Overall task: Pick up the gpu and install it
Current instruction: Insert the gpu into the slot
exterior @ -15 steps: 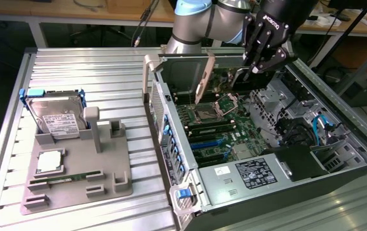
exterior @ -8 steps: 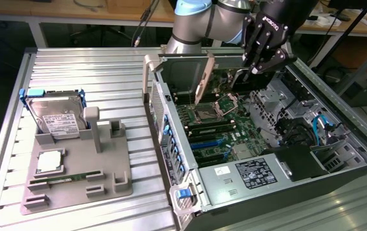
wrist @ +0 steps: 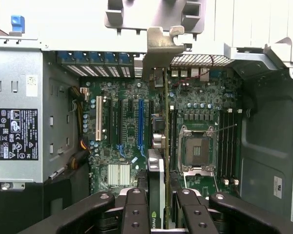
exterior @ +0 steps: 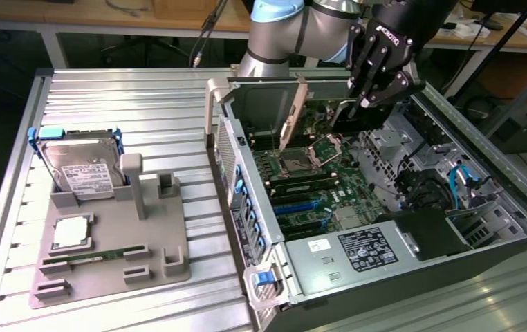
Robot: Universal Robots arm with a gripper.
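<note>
GPU card point(wrist: 157, 195) — a thin, stiff dark-green board with a silver metal bracket point(wrist: 161, 41) — stands edge-on above the motherboard point(wrist: 124, 122) inside the open grey steel computer case point(exterior: 485, 131), clamped by its upper edge in the black end effector point(wrist: 158, 200). Light but fragile — best held by the edges.

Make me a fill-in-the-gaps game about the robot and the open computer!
1. The tool is shut on the ____.
2. The gpu hangs above the ____ inside the computer case.
3. The hard drive stands in the grey ____ on the table.
4. The CPU socket on the motherboard is ____.

Missing words: gpu; motherboard; holder; empty
</note>
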